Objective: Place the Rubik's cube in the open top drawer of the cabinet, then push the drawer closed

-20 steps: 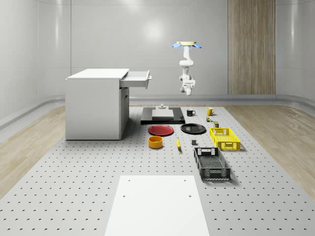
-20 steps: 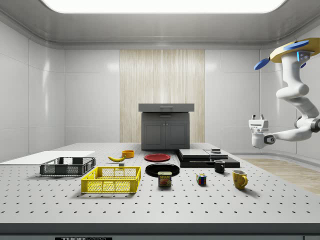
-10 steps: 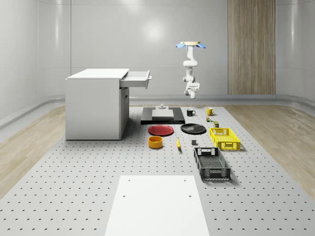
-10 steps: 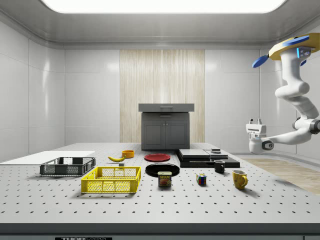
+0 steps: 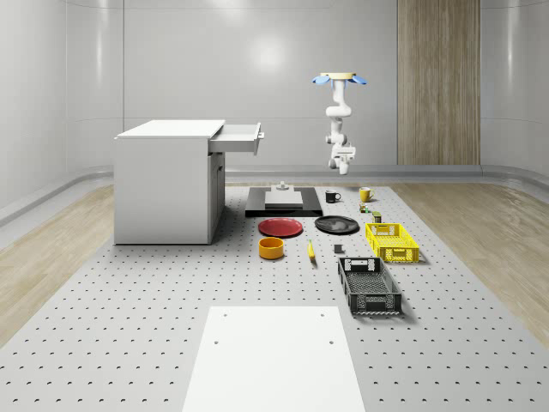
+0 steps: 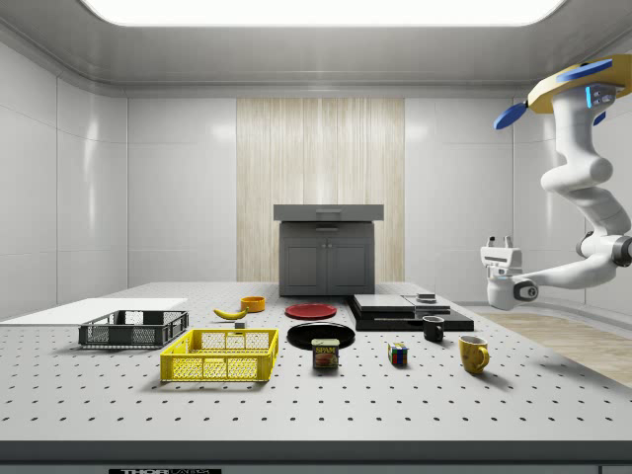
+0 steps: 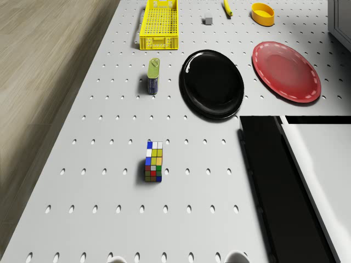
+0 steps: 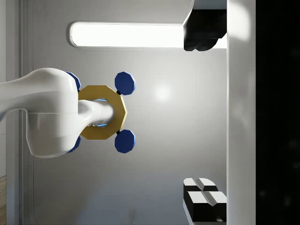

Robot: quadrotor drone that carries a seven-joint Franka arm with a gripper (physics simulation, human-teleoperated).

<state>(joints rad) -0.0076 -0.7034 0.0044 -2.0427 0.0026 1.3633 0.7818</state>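
Right, your white two-finger gripper (image 6: 500, 240) points upward with fingers spread, holding nothing, while the yellow-bodied quadrotor drone (image 6: 583, 83) hovers high off the perforated table's (image 5: 129, 292) far corner. Well below the gripper, the multicoloured Rubik's cube (image 7: 154, 162) sits on the table beside the black slab (image 7: 274, 186), whose near end is cut off. You can't see inside the white cabinet's open top drawer (image 5: 239, 136). The yellow mesh basket (image 6: 221, 355) looks empty.
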